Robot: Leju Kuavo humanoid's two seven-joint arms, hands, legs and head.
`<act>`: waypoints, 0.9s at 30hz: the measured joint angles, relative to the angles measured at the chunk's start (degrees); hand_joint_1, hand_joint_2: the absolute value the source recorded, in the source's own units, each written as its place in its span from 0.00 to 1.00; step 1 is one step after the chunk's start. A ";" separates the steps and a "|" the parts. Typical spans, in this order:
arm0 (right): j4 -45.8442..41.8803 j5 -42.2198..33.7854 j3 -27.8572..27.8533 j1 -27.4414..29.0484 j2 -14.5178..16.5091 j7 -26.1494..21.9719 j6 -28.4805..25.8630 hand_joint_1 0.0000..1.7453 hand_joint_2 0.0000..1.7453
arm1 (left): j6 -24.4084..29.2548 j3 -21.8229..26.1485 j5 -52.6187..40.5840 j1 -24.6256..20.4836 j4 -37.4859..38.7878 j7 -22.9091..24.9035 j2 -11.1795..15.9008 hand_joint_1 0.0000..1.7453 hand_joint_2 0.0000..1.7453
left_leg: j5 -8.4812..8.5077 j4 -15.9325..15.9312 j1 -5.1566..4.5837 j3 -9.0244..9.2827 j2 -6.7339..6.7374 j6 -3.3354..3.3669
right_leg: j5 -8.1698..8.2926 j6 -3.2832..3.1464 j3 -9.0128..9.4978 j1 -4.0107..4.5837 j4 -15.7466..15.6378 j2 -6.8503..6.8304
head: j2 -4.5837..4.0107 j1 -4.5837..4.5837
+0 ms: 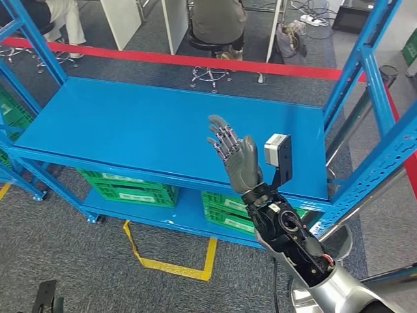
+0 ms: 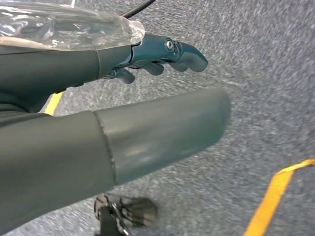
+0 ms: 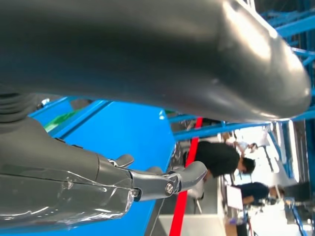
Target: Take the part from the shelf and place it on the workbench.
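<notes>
My right hand (image 1: 236,153) is raised above the front right part of the blue shelf board (image 1: 147,130), palm turned inward and fingers spread, holding nothing. In the right wrist view the same hand (image 3: 55,152) has its thumb and fingers (image 3: 167,182) stretched out over the blue board (image 3: 130,132). My left hand (image 2: 55,64) hangs over grey carpet with its fingers (image 2: 167,51) extended and nothing between them.
Green crates (image 1: 130,186) sit on the lower shelf level. Blue uprights (image 1: 366,65) frame the rack's right end. A red barrier strip (image 1: 197,62) runs behind the rack, with a seated person (image 1: 216,23) beyond. Yellow floor tape (image 1: 172,264) marks the carpet.
</notes>
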 joint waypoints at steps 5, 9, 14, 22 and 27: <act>1.00 -0.02 0.03 -0.07 0.00 -0.18 0.03 0.00 0.00 | 0.00 0.00 -0.07 0.30 0.01 0.02 0.04 0.00 0.00 | 8.09 -13.88 -0.02 5.44 -2.54 1.12 | 0.07 0.21 0.05 0.16 0.06 3.15 | 0.00 -0.13; 1.33 -0.02 0.03 -0.10 0.00 -0.22 0.05 0.00 0.00 | 0.00 -0.01 -0.11 0.05 -0.01 0.15 0.01 0.00 0.00 | 9.02 -17.77 -0.26 7.28 -2.36 1.65 | 0.18 1.42 -0.56 0.03 0.02 4.84 | 0.00 -0.08; 1.68 -0.02 0.01 -0.24 0.00 -0.23 0.05 0.00 0.00 | 0.00 -0.02 -0.13 0.10 0.01 0.24 -0.07 0.00 0.00 | 9.18 -18.41 -0.22 7.64 0.46 2.85 | -6.92 2.37 -7.00 0.20 13.58 -0.77 | 0.00 0.74; 2.24 -0.02 0.02 -0.31 0.00 -0.23 0.05 0.00 0.00 | 0.00 -0.02 -0.17 0.26 0.01 0.25 -0.20 0.00 0.00 | 8.29 -17.87 -0.80 8.25 4.50 1.76 | -1.00 1.94 -0.08 0.34 0.69 -5.83 | 0.00 0.96; 2.30 -0.02 0.02 -0.47 0.00 -0.30 0.03 0.00 0.00 | 0.02 -0.02 -0.36 0.06 0.01 0.61 -0.21 0.00 0.00 | 5.87 -14.68 -0.53 7.29 3.78 0.51 | -0.43 0.35 0.24 0.22 0.09 -2.86 | 0.00 0.29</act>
